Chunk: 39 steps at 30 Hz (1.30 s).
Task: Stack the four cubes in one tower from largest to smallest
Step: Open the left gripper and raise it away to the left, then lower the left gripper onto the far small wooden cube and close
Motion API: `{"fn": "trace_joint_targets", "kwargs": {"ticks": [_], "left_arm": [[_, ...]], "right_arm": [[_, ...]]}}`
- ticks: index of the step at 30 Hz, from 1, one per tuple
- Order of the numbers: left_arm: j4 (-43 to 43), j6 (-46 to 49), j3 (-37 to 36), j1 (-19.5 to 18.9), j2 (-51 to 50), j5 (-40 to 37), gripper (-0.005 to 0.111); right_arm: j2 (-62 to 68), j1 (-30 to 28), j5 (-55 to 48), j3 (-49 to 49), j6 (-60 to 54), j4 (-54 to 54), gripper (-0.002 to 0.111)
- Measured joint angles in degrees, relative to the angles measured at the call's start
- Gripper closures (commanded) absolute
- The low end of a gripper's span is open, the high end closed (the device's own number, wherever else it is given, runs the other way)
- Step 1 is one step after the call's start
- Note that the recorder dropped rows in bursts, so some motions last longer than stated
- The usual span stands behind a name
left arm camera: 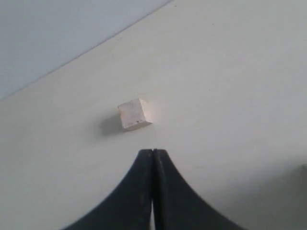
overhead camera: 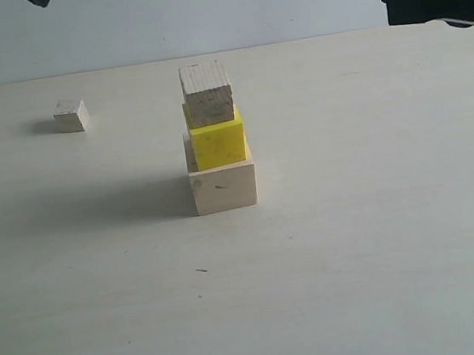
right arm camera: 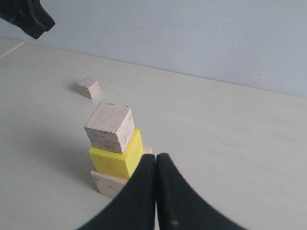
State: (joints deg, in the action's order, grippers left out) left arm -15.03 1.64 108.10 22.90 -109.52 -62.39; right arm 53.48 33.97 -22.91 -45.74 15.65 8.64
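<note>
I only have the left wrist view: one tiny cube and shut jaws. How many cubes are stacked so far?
Observer: Three: the grainy cube on the yellow cube on the large cube.
Operator: Where is that from my tiny cube?
Observer: In the exterior view the tiny cube lies alone on the table, left of the large cube and farther back.
Operator: Is the right gripper holding anything?
Observer: No, it is shut and empty, away from the cubes.

The left fingers [left arm camera: 136, 191] and right fingers [right arm camera: 139, 201] are smooth matte black, flaring broadly from narrow tips.
</note>
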Motion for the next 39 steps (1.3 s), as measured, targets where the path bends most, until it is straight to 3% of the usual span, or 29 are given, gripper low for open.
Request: {"fn": "trace_joint_targets", "kwargs": {"ticks": [4,11,14,18,20,31,39], "left_arm": [[9.88,-4.93,-1.27,-5.44,-3.87,7.36,0.107],[8.21,-9.83,-1.49,-6.95,-11.89,9.66,0.105],[3.45,-14.32,-1.49,-6.95,-13.06,12.04,0.092],[0.05,-17.66,-1.49,-7.60,-14.28,15.06,0.067],[-0.21,-18.67,-1.49,-7.85,-14.82,16.33,0.060],[-0.59,-19.70,-1.49,-10.26,-19.81,20.66,0.059],[-0.62,-19.70,-1.35,-10.83,-21.85,24.29,0.050]], "right_arm": [[0.00,0.00,0.00,0.00,0.00,-0.12,0.108],[0.00,0.00,0.00,0.00,0.00,-0.12,0.108],[0.00,0.00,0.00,0.00,0.00,-0.12,0.108],[0.00,0.00,-0.25,0.00,0.00,-0.12,0.108],[0.00,0.00,-0.37,0.00,0.00,-0.12,0.108],[0.00,0.00,-0.37,0.00,0.00,-0.12,0.108],[0.00,0.00,-0.37,0.00,0.00,-0.12,0.108]]}}
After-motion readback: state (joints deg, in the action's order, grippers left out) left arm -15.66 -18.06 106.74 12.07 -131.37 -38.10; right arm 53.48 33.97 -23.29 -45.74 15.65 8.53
